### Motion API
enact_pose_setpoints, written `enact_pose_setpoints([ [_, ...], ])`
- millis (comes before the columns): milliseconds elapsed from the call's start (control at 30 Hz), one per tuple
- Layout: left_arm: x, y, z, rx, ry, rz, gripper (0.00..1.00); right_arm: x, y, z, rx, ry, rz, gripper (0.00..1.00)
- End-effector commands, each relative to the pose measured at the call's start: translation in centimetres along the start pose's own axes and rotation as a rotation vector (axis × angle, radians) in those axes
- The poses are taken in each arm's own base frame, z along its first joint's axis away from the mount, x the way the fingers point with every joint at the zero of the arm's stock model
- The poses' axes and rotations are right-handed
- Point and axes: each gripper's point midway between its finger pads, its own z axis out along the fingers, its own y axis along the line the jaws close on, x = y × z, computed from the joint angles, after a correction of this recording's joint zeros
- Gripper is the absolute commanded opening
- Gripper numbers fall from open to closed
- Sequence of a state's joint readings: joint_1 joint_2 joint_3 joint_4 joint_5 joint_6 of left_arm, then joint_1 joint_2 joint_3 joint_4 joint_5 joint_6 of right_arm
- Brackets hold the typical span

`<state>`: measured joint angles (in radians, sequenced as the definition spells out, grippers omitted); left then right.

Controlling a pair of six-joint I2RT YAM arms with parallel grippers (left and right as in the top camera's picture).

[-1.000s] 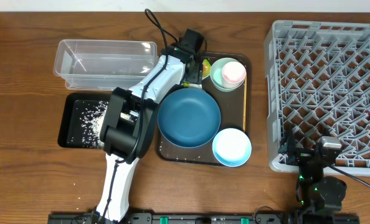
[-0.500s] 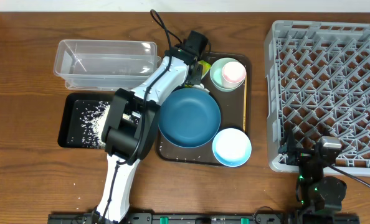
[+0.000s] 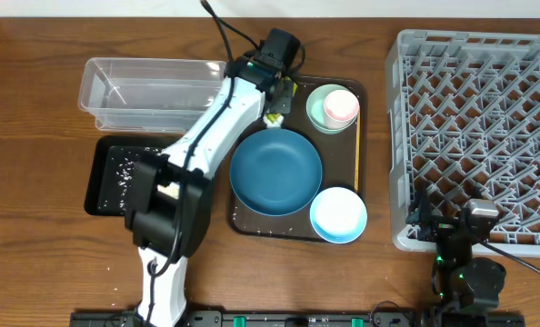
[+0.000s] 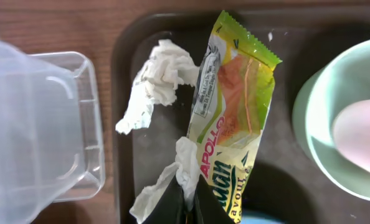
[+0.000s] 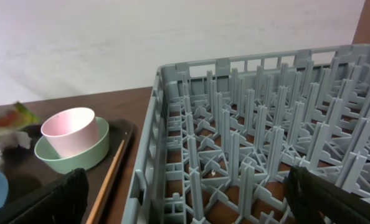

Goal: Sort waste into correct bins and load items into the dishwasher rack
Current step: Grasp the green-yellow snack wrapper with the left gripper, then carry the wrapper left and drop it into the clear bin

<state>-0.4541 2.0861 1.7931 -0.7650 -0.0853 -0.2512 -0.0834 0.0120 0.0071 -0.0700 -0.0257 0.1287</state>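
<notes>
Crumpled white tissue is pinched by the left hand, with a yellow-green and orange wrapper pressed against it. Rice grains are scattered in the black tray, beside the clear tub. A pink cup is nested in the mint-green bowl, near the dark-blue plate, light-blue bowl and wooden stick. The grey rack is set at the right.

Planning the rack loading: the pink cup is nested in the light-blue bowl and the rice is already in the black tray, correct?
Not quite. The pink cup is nested in the mint-green bowl, not the light-blue bowl, which holds nothing; the overhead view shows this. The rice is indeed in the black tray.
</notes>
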Motion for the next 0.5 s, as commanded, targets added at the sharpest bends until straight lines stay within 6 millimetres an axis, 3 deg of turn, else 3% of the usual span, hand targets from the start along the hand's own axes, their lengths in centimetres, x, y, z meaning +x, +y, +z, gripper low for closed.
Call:
enact_pose_setpoints([
  [0, -0.8, 0.4, -2.7, 0.004, -0.043, -0.05, 0.06, 0.1, 0.5, 0.0, -0.017, 0.003, -0.009, 0.99],
  [300, -2.8, 0.6, -8.3, 0.048, -0.155, -0.077, 0.06, 0.1, 0.5, 0.0, -0.017, 0.003, -0.009, 0.99],
  [467, -4.6, 3.9, -10.1, -0.048, -0.245, -0.136, 0.06, 0.1, 0.5, 0.0, -0.018, 0.003, -0.009, 0.99],
])
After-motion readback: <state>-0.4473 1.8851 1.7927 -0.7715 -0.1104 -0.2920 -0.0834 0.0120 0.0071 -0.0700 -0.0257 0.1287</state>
